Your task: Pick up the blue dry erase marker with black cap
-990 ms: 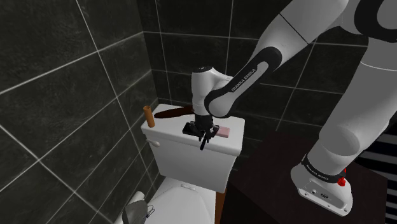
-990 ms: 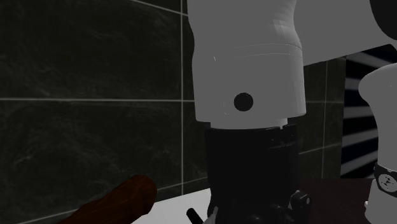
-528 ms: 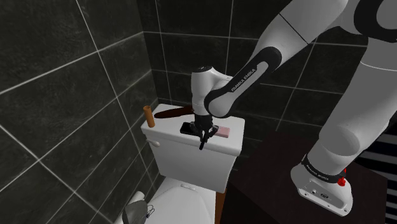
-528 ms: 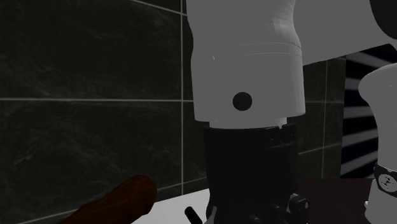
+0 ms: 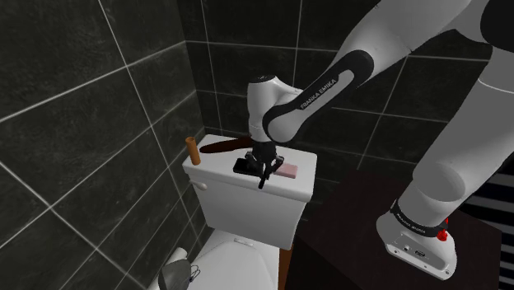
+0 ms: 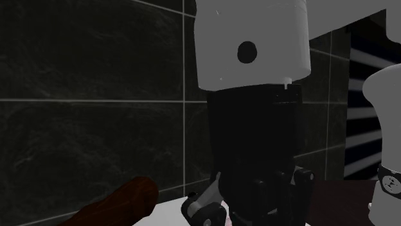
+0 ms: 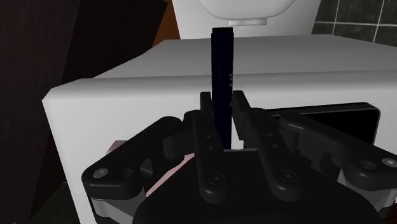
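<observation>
We see the tool (image 5: 264,170) over the lid of a white toilet tank (image 5: 247,202), between the lid's middle and its front edge. It is clenched on the marker (image 5: 263,182). In the wrist view the two black fingers (image 7: 205,124) press the marker (image 7: 222,70) from both sides, and the marker sticks out toward the tank's front, crosswise to the tool (image 7: 222,103). Its body looks very dark, a blue close to black (we cannot make out where the cap starts). In the shoulder view the marker sticks out forward from the fingers, about level, its free end low over the front edge of the lid; we cannot tell whether it touches the lid.

A flat black slab (image 5: 244,166) lies on the lid just beside the tool, toward the shoulder view's left. A pink block (image 5: 288,170) lies on the other side, near the lid's right edge in that view. A brown stick (image 5: 192,152) stands at the lid's left front corner. Below the tank sits the white toilet bowl (image 5: 235,255). Dark tiled walls (image 5: 82,107) rise behind.
</observation>
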Available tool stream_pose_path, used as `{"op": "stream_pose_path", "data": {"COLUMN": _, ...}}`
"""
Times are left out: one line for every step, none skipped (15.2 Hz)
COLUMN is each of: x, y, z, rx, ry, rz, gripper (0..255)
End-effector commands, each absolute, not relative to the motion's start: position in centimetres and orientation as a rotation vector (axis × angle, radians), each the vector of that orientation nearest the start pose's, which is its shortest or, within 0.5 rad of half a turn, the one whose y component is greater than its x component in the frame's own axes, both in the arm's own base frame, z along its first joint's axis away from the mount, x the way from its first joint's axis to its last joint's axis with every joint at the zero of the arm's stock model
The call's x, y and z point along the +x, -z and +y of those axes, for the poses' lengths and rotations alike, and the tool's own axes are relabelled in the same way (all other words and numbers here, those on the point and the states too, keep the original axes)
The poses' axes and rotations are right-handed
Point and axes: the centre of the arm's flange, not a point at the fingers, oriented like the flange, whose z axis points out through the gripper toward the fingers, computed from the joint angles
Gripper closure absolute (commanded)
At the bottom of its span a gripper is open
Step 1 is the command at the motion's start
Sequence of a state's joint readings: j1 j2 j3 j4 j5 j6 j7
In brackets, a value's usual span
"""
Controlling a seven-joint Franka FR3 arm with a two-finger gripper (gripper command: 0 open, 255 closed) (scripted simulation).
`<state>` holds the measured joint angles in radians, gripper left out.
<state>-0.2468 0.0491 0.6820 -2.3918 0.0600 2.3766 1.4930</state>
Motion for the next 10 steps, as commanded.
{"op": "stream_pose_path", "data": {"x": 44.4, "y": -30.8, "z": 20.8, "rx": -2.677, "ry": -0.141, "rz": 1.645, "gripper": 255}}
{"op": "stream_pose_path", "data": {"x": 44.4, "y": -31.4, "z": 20.8, "rx": -2.677, "ry": -0.141, "rz": 1.645, "gripper": 255}}
{"op": "stream_pose_path", "data": {"x": 44.4, "y": -31.9, "z": 20.8, "rx": -2.677, "ry": -0.141, "rz": 1.645, "gripper": 255}}
{"op": "stream_pose_path", "data": {"x": 44.4, "y": -32.4, "z": 20.8, "rx": -2.677, "ry": -0.141, "rz": 1.645, "gripper": 255}}
{"op": "stream_pose_path", "data": {"x": 44.4, "y": -32.9, "z": 20.8, "rx": -2.677, "ry": -0.141, "rz": 1.645, "gripper": 255}}
{"op": "stream_pose_path", "data": {"x": 44.4, "y": -33.5, "z": 20.8, "rx": -2.677, "ry": -0.141, "rz": 1.645, "gripper": 255}}
{"op": "stream_pose_path", "data": {"x": 44.4, "y": -34.0, "z": 20.8, "rx": -2.677, "ry": -0.141, "rz": 1.645, "gripper": 255}}
{"op": "stream_pose_path", "data": {"x": 44.4, "y": -34.5, "z": 20.8, "rx": -2.677, "ry": -0.141, "rz": 1.645, "gripper": 255}}
{"op": "stream_pose_path", "data": {"x": 44.4, "y": -34.6, "z": 20.8, "rx": -2.677, "ry": -0.141, "rz": 1.645, "gripper": 255}}
{"op": "stream_pose_path", "data": {"x": 44.4, "y": -34.6, "z": 20.8, "rx": -2.677, "ry": -0.141, "rz": 1.645, "gripper": 255}}
